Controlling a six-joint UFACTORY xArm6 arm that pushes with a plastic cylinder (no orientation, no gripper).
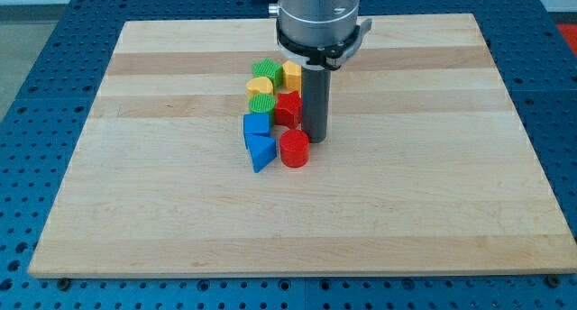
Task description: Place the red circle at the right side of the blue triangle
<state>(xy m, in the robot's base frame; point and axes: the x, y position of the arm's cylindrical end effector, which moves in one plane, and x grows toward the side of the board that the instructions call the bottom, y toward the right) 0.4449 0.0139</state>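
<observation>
Our tip [315,139]: the lower end of our dark rod [315,103], standing on the tabletop [433,193] amid the cluster's right edge.
Pincer: we carry none, only the rod, so there is no open or closed state to tell.
Arm housing [318,17]: grey cylinder above the rod, at the view's top; it hides the tabletop strip behind it.
Writing: we can read no brand, label or lettering on any block, the rod or the tabletop.
Red circle [294,149]: just left of and slightly below our tip, very close or touching; we cannot tell which.
Blue triangle [261,152]: left of the red circle, just beside it, so the circle lies at its right side; whether they touch we cannot tell.
Red block [288,108]: left of the rod, just above the circle; star-like shape, not certain.
Blue block [257,124]: further left of our tip, directly above the triangle and touching it.
Green block [261,103]: ribbed top, up and left of our tip, above the blue block.
Yellow blocks: one [261,86] above the green, one [291,74] up by the rod's top, partly behind the housing.
Second green block [265,70]: farthest up-left of the cluster.
Surround: blue perforated base [36,94] around the wooden tabletop.
</observation>
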